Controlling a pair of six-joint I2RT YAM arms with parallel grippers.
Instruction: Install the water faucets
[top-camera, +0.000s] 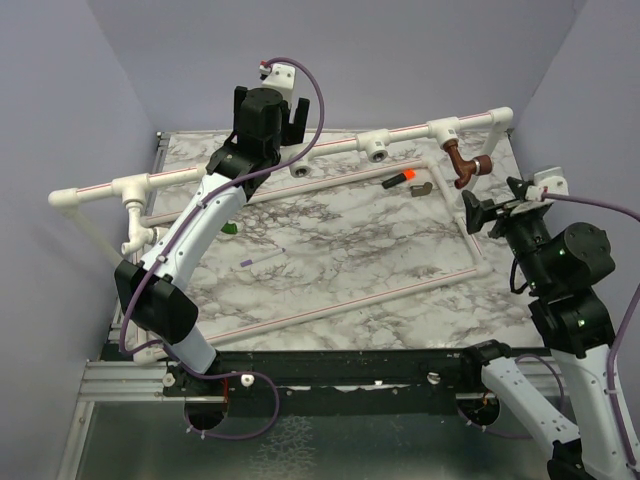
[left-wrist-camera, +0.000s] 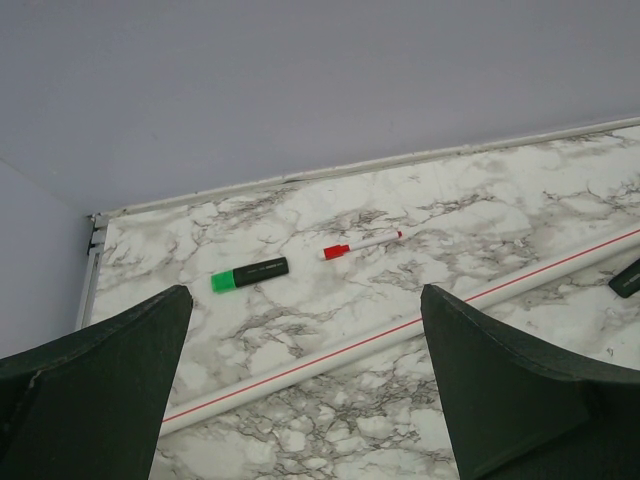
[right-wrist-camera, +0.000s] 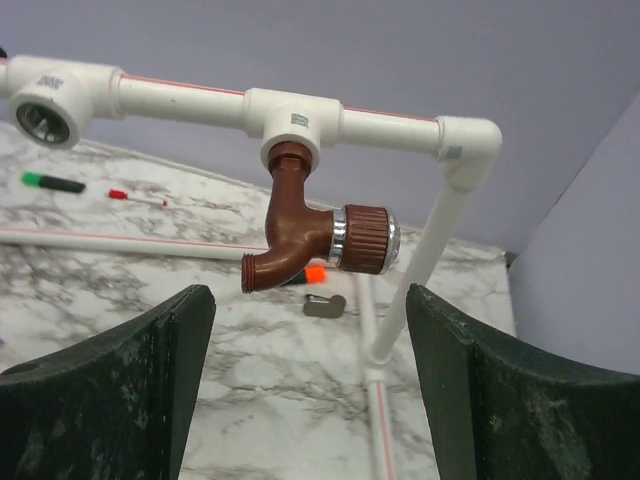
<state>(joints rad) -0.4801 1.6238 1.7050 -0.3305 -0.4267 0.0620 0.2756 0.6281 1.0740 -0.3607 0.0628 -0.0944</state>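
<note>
The dark reddish-brown faucet (right-wrist-camera: 310, 230) hangs screwed into a white tee (right-wrist-camera: 293, 120) of the raised pipe, spout toward the left. In the top view this brown faucet (top-camera: 465, 165) is at the back right. My right gripper (right-wrist-camera: 310, 390) is open just short of it, touching nothing; it (top-camera: 497, 200) sits just in front of the faucet. A white faucet (top-camera: 137, 236) hangs from the left tee (top-camera: 130, 187). A green piece (top-camera: 230, 230) peeks out beside my left forearm, mostly hidden. My left gripper (left-wrist-camera: 305, 400) is open and empty, raised at the back (top-camera: 272, 112).
The white pipe frame (top-camera: 330, 145) runs along the back with open sockets (top-camera: 377, 150). A red-striped pipe (left-wrist-camera: 400, 330) lies on the marble. A green marker (left-wrist-camera: 250, 274) and a red pen (left-wrist-camera: 360, 243) lie near the back wall. An orange-and-black cylinder (top-camera: 398, 180) and a grey bent piece (top-camera: 421, 188) lie near the brown faucet.
</note>
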